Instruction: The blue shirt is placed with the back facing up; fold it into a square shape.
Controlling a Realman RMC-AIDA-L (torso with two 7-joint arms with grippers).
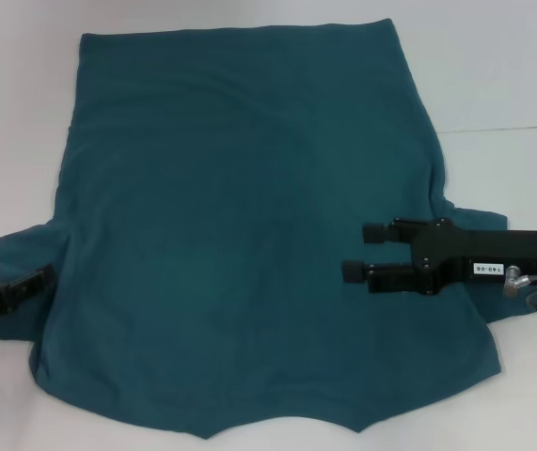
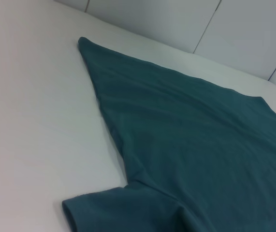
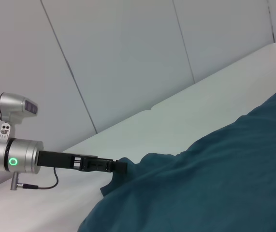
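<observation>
The blue shirt (image 1: 230, 235) lies spread flat on the white table, plain side up, hem at the far end and collar near the front edge. My right gripper (image 1: 362, 251) hovers open over the shirt's right side beside the right sleeve (image 1: 480, 225), fingers pointing toward the middle. My left gripper (image 1: 23, 287) lies low across the left sleeve (image 1: 19, 249), its tip near the body seam. The right wrist view shows this left gripper (image 3: 116, 166) against a raised fold of the sleeve. The left wrist view shows the left sleeve (image 2: 108, 208) and the shirt's long side edge (image 2: 104, 106).
The white table (image 1: 513, 85) extends around the shirt, with bare surface at the far right and left. Light wall panels (image 3: 128, 58) stand behind the table's far edge. A cable hangs from the left arm's wrist (image 3: 46, 186).
</observation>
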